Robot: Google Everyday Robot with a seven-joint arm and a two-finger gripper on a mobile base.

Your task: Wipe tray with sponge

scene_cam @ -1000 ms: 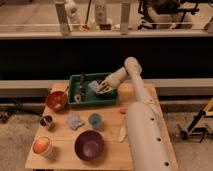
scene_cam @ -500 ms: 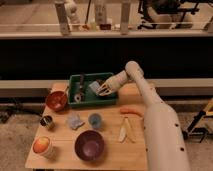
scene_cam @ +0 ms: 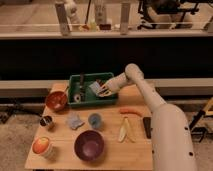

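Camera view: the gripper [scene_cam: 103,91] is down inside the green tray [scene_cam: 89,104], in the right half, right against the pale sponge [scene_cam: 94,87]. Whether it's actually clamped on the sponge or just pushing it, I can't tell. Compared with a second ago it has edged slightly toward the tray's near rim, and the sponge has slid along with it, only a touch. That looks like a wiping stroke under way, and a short one. The tray's left end hasn't been reached yet, I'd say. The red bowl [scene_cam: 56,100] just left of the tray hasn't budged.
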